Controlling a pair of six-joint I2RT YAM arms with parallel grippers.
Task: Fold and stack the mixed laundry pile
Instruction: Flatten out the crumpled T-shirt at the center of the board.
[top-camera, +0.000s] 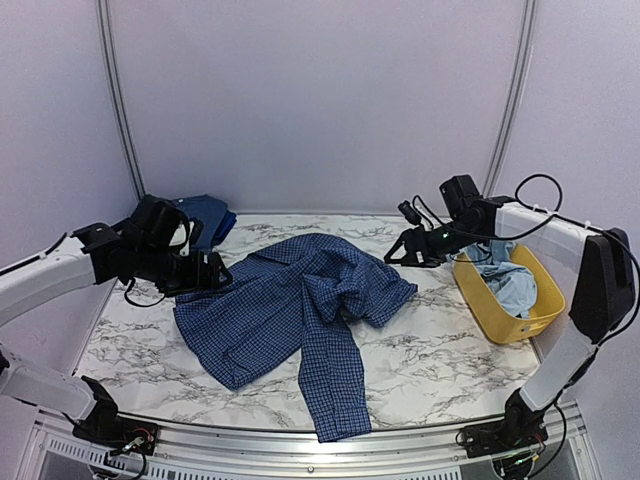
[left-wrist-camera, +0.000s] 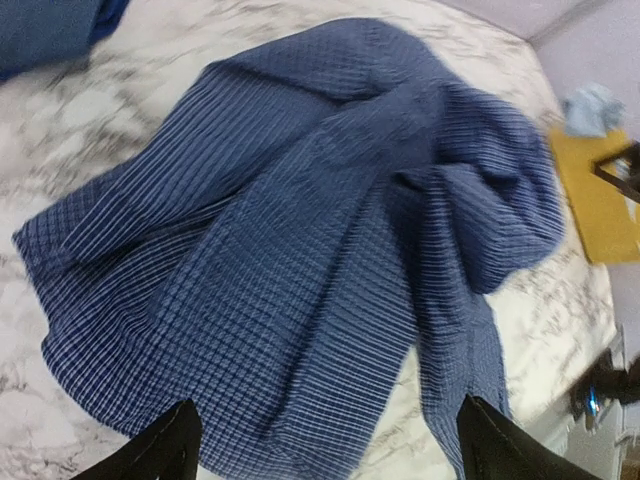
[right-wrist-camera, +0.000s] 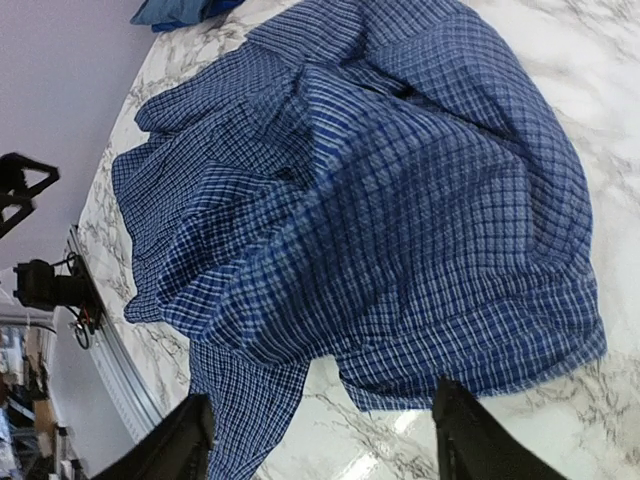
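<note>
A navy small-check shirt (top-camera: 300, 310) lies opened out and rumpled across the middle of a marble table (top-camera: 440, 350). Its body is bunched into folds at the centre and one sleeve reaches the table's near edge.

The left gripper (top-camera: 205, 272) hangs at the shirt's left edge. Its jaws are spread wide with nothing between them, and the wrist view shows the checked cloth lying ahead of and below them. The tips are clear of the fabric.

The right gripper (top-camera: 400, 250) sits just beside the shirt's far right edge, between the garment and a yellow tub (top-camera: 500, 320). Its jaws are also parted and hold nothing. From its own camera the shirt fills the view beyond the two dark fingertips.

The rest of the laundry is away from both grippers' jaws. A solid dark-blue piece (top-camera: 205, 218) rests at the far left corner of the table, behind the left arm and apart from the shirt. A light-blue T-shirt (top-camera: 510, 275) is crumpled inside the tub at the table's right side, beneath the right arm.
</note>
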